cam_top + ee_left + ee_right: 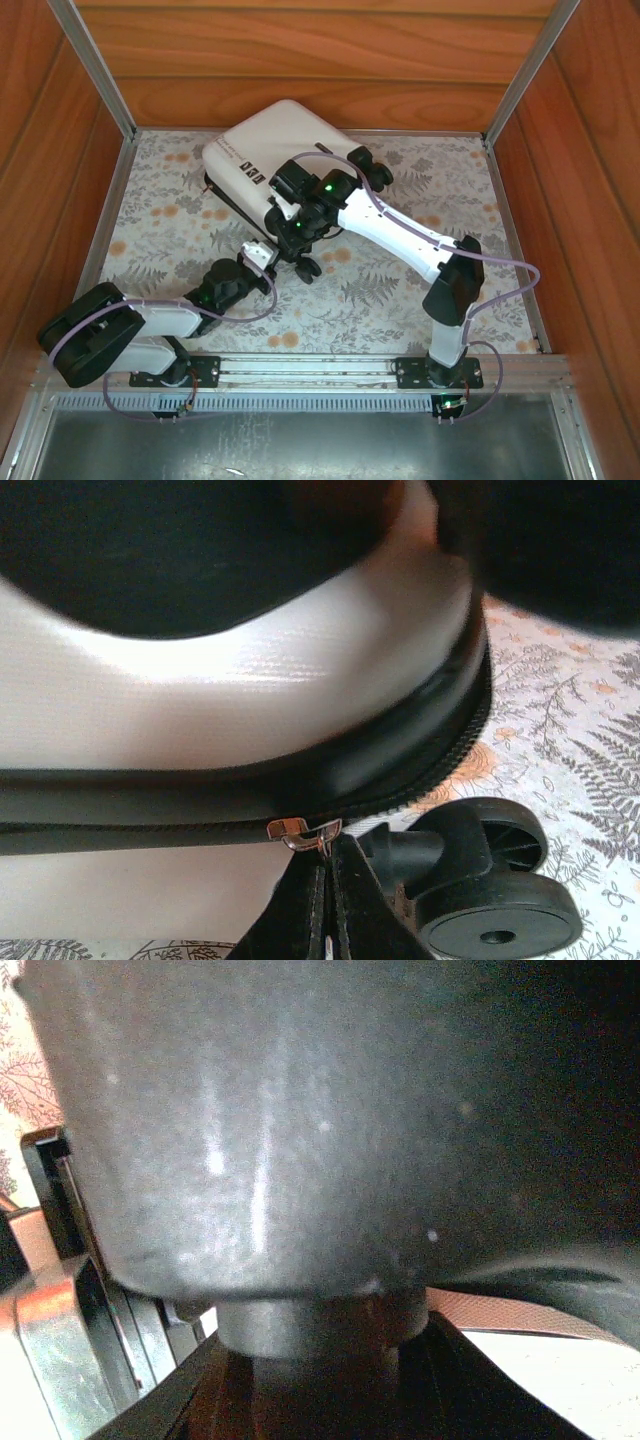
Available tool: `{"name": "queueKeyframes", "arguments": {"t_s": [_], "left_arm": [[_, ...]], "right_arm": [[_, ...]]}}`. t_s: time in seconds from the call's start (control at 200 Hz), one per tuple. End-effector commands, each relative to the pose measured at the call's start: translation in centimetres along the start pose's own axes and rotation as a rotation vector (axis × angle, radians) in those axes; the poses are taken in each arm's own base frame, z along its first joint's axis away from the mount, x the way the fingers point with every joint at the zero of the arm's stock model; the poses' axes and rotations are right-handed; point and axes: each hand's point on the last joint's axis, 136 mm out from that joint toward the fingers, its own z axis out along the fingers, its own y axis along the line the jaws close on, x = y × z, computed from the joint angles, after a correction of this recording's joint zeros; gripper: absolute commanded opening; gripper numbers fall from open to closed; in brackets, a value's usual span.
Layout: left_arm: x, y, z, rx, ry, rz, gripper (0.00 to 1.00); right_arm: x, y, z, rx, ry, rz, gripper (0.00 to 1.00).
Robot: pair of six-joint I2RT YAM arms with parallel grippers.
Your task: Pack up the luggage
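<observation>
Pinching a small copper-coloured metal zipper pull (pixel 303 830) with the left gripper (pixel 328 860), clamped tight, beside a black plastic wheel (pixel 495 905). Working at the near corner of the small white hard-shell suitcase (pixel 270 140), lying far and left of centre on the floral mat (pixel 400 290). Cannot tell whether the right gripper (pixel 300 228) grips anything. Likely hazards: losing the pull when tugging off the zip's line, or dragging the case.

My left arm (pixel 150 325) lies low at the lower left, forearm reaching up and right. Its jaws are pressed together, fingertips (pixel 300 925) meeting at bottom centre. My right arm (pixel 390 225) stretches from lower right toward the centre, wrist tipped down; whether its jaws grip, I cannot tell.
</observation>
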Motion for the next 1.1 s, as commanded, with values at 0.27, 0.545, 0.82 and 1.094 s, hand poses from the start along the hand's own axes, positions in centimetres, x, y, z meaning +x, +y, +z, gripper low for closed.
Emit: {"name": "queueKeyframes", "arguments": {"t_s": [0.27, 0.545, 0.82, 1.094], "left_arm": [[-3.1, -7.5, -1.2, 0.259, -0.134, 0.171, 0.00], [-2.1, -9.6, -0.8, 0.319, -0.075, 0.261, 0.00], [-1.0, -12.6, 1.3, 0.315, -0.018, 0.368, 0.00], [-0.1, -15.5, 5.1, 0.242, 0.028, 0.464, 0.00]], "right_arm": [[-6.0, 2.3, -1.4, -0.040, -0.252, -0.136, 0.00], [-6.9, 1.9, -3.0, 0.029, -0.261, -0.280, 0.00], [-8.0, 6.8, -3.7, -0.221, -0.285, -0.327, 0.00], [-7.0, 9.6, -1.3, -0.385, -0.120, -0.227, 0.00]]}}
